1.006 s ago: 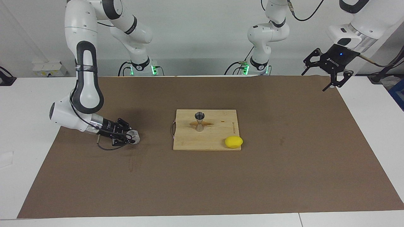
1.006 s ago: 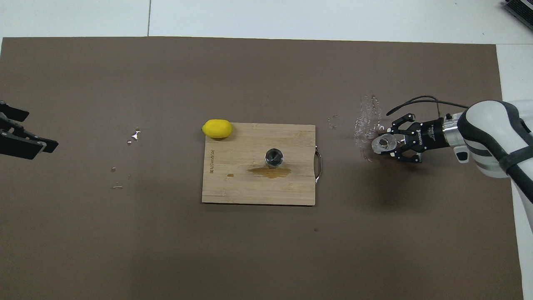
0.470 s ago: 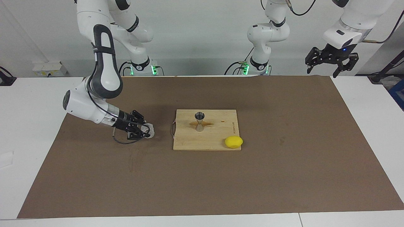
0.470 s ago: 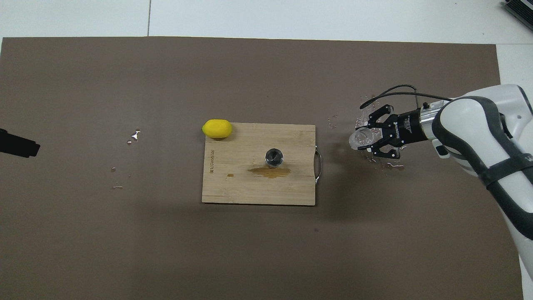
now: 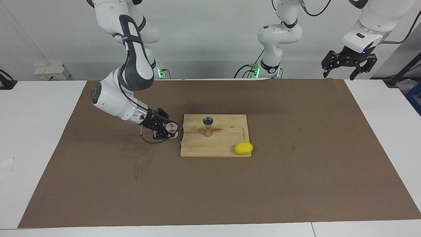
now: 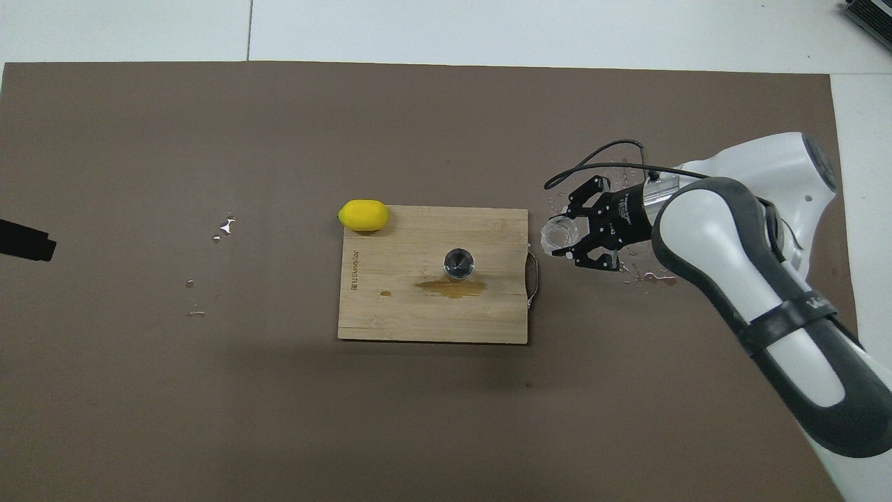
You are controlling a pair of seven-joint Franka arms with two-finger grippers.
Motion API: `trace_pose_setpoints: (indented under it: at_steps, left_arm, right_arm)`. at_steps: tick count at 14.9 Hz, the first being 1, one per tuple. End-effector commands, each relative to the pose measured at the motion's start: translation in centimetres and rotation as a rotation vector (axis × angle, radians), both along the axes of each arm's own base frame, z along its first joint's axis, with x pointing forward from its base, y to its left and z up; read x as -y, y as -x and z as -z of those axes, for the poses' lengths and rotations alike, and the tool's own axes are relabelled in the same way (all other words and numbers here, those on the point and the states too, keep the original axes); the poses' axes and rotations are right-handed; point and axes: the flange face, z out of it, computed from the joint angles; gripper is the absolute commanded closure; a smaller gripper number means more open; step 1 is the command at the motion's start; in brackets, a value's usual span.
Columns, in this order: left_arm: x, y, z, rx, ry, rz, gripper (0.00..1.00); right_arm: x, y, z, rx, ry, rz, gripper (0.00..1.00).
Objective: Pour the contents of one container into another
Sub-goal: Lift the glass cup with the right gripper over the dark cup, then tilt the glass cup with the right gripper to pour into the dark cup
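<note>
My right gripper is shut on the small clear glass tumbler and holds it low over the mat, just beside the handle end of the wooden cutting board. In the overhead view the gripper holds the tumbler with its mouth tipped toward the board. The steel hourglass jigger stands upright on the board, also seen from above. My left gripper waits open, raised over the mat's corner near the left arm's base.
A yellow lemon lies at the board's corner farthest from the robots. A brownish wet patch lies on the board by the jigger. Droplets dot the mat toward the left arm's end.
My right gripper has carried the tumbler across the mat toward the cutting board and now stands at its handle. The left gripper has turned at the wrist but stayed about where it was.
</note>
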Motion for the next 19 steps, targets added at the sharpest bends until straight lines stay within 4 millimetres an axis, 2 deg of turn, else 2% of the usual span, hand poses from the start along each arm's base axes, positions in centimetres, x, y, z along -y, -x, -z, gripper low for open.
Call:
trace_pose_setpoints:
  at_steps: [1,3,9,12,15,19]
  left_arm:
    - [0.8,1.1,0.1,-0.011,-0.018,0.005,0.00]
    - [1.2,1.1,0.1,-0.009,-0.018,0.011,0.00]
    - [0.4,1.1,0.1,-0.011,-0.018,-0.004,0.00]
    - [-0.1,1.8,1.1,-0.010,-0.019,-0.007,0.00]
    - [-1.7,2.0,2.5,0.037,-0.012,-0.040,0.00]
    - [-1.4,2.1,2.6,0.024,-0.012,-0.041,0.00]
  right_arm:
    - [-2.2,0.2,-1.8,0.001,0.069,0.015,1.00]
    - [-4.7,0.4,-2.7,-0.001,0.120,0.012,1.00]
    - [-11.0,1.8,-4.7,0.030,0.296,-0.014,1.00]
    - [-14.0,3.1,-5.3,0.073,0.385,-0.070,1.00]
    - [-16.1,4.2,-5.4,0.112,0.462,-0.122,1.00]
    - [-18.3,5.4,-6.0,0.187,0.562,-0.218,1.00]
